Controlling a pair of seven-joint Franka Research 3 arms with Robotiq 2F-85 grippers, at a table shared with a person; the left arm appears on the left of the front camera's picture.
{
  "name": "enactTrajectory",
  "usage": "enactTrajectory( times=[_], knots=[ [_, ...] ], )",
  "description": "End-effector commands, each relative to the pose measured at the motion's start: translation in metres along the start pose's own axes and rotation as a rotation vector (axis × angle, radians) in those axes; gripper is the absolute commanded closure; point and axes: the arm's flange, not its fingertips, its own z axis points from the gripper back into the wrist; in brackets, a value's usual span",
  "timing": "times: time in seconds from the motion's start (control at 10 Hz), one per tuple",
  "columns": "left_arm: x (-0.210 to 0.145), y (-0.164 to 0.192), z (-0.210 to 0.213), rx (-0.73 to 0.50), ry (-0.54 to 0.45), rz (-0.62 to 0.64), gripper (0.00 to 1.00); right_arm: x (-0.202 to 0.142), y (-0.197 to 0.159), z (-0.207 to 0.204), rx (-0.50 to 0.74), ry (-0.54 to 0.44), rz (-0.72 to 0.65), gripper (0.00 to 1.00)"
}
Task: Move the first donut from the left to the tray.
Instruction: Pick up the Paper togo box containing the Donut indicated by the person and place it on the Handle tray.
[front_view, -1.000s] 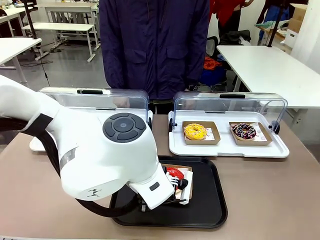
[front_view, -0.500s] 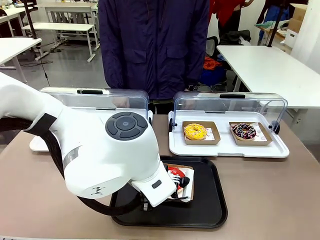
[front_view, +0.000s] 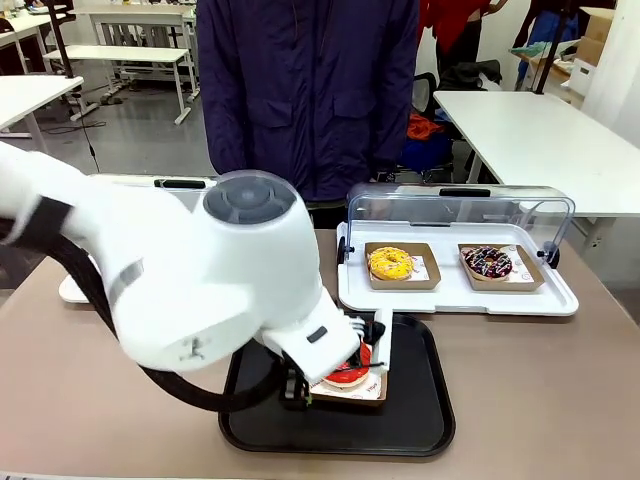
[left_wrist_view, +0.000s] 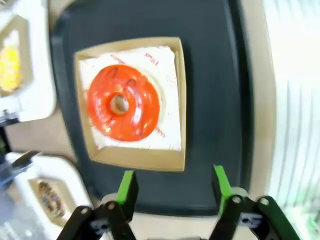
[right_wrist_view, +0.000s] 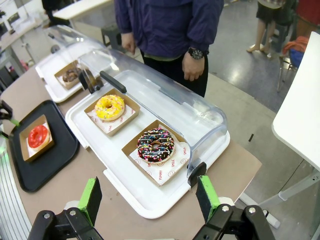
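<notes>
The glossy red-iced ring donut (left_wrist_view: 123, 102) sits in its small brown cardboard tray (left_wrist_view: 131, 158), upper left of the wrist frame, resting on the large black plastic tray (left_wrist_view: 210, 100). Below it, the left gripper (left_wrist_view: 173, 192) gapes empty, suggesting release.

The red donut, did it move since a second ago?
No. In the front view the red donut in its cardboard boat now sits in about the same place on the black tray as before, with the left hand open above it.

Even bright indoor light; left wrist view w/ motion blur.
</notes>
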Motion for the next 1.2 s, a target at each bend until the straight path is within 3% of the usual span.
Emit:
enactTrajectory(
  times=[0.0, 0.2, 1.1],
  knots=[
    [-0.025, 0.015, 0.061, -0.045, 0.016, -0.049, 0.00, 0.000, 0.001, -0.002, 0.000, -0.029, 0.020, 0.00],
    [-0.031, 0.021, 0.086, -0.027, 0.011, -0.058, 0.00, 0.000, 0.001, -0.002, 0.000, -0.029, 0.020, 0.00],
    [-0.027, 0.019, 0.081, -0.013, 0.019, -0.038, 0.00, 0.000, 0.001, -0.002, 0.000, -0.029, 0.020, 0.00]
  ],
)
